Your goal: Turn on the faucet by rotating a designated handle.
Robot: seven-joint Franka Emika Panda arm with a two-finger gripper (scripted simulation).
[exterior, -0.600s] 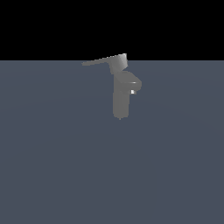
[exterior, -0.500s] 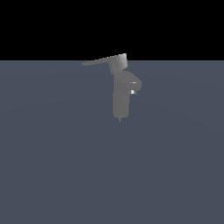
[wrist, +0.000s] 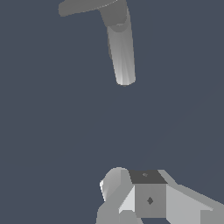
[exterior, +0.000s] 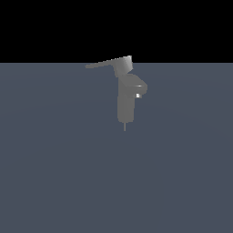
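The faucet [exterior: 125, 102] is a matte grey upright column with a short rounded spout stub on the exterior view's right and a thin pin under it. From its blocky cap the handle [exterior: 103, 63], a long thin flat lever, points toward the exterior view's left. No arm or gripper shows in that view. In the wrist view the faucet column [wrist: 122, 52] and the handle [wrist: 83, 6] lie far from the gripper [wrist: 140, 199]. Only blocky grey and white finger parts of the gripper show, at the picture's edge. No gap between its fingers can be made out, and it touches nothing.
A flat dark blue-grey floor [exterior: 54, 182] surrounds the faucet on all sides, with a black background above its far edge. No other objects show.
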